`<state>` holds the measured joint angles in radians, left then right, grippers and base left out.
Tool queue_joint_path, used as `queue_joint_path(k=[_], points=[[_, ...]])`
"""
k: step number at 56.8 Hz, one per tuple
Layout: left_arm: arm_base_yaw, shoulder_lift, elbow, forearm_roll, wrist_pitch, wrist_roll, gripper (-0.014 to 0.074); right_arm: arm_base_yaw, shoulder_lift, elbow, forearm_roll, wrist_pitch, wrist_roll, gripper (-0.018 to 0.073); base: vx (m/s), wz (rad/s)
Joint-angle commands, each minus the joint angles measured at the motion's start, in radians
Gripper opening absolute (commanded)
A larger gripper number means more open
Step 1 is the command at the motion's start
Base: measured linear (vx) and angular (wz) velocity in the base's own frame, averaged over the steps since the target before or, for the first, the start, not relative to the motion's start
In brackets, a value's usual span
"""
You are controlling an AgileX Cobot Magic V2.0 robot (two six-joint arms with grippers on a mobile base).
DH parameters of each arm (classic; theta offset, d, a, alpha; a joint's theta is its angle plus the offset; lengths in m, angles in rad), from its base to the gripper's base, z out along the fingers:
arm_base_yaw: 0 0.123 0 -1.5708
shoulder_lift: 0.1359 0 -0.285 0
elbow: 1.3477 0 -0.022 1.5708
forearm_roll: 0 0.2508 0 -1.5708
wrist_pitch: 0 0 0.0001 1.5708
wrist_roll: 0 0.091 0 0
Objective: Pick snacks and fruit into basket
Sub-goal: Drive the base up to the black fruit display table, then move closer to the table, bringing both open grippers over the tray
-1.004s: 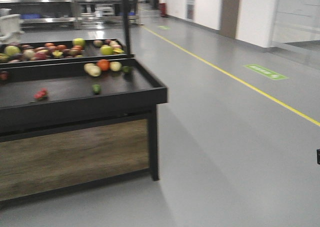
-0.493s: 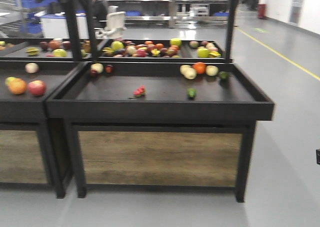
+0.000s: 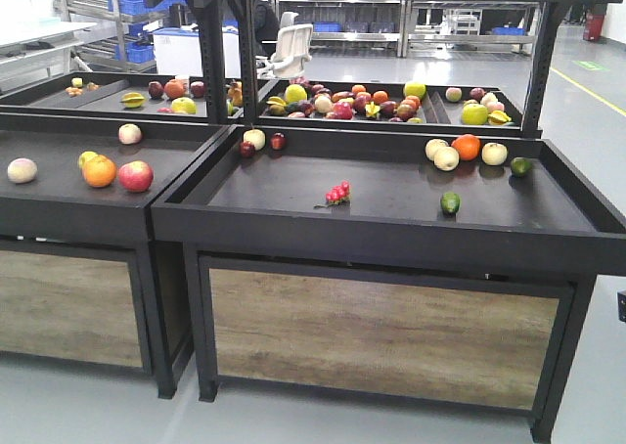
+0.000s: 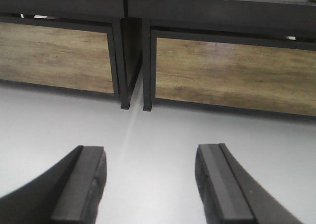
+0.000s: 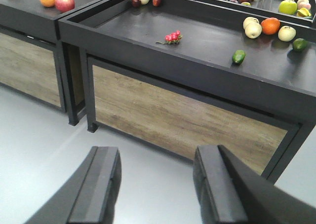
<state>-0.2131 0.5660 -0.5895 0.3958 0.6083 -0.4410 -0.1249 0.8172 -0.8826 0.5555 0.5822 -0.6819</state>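
We see the fruit point(image 3: 372, 102) heaped in the upper centre of the frame; an orange point(image 3: 467, 147), pale apples point(image 3: 446, 157) and a small green fruit point(image 3: 450, 202) lie loose at right.

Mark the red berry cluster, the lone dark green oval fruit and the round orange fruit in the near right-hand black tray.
Red berry cluster point(image 3: 338, 194): front view, middle of the bunch.
Dark green oval fruit point(image 3: 450, 202): front view, its centre.
Round orange fruit point(image 3: 467, 147): front view, its centre.

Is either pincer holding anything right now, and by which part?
Nothing is held. The left pincer and the right pincer are both open, with only bare floor between their fingers.
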Motion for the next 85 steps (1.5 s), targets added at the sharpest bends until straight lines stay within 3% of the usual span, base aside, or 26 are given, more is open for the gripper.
queue_joint_path(k=[1, 38, 85], points=[[-0.001, 0.005, -0.031, 0.019, -0.067, -0.005, 0.0495, -0.008, -0.006, -0.032, 0.023, -0.067, -0.005, 0.0396, 0.28, -0.03], [-0.004, 0.005, -0.031, 0.019, -0.068, -0.005, 0.0495, -0.008, -0.006, -0.032, 0.023, -0.067, -0.005, 0.0396, 0.33, -0.23], [-0.004, 0.003, -0.031, 0.019, -0.065, -0.005, 0.0495, -0.008, -0.013, -0.032, 0.022, -0.064, -0.005, 0.0396, 0.26, -0.02]])
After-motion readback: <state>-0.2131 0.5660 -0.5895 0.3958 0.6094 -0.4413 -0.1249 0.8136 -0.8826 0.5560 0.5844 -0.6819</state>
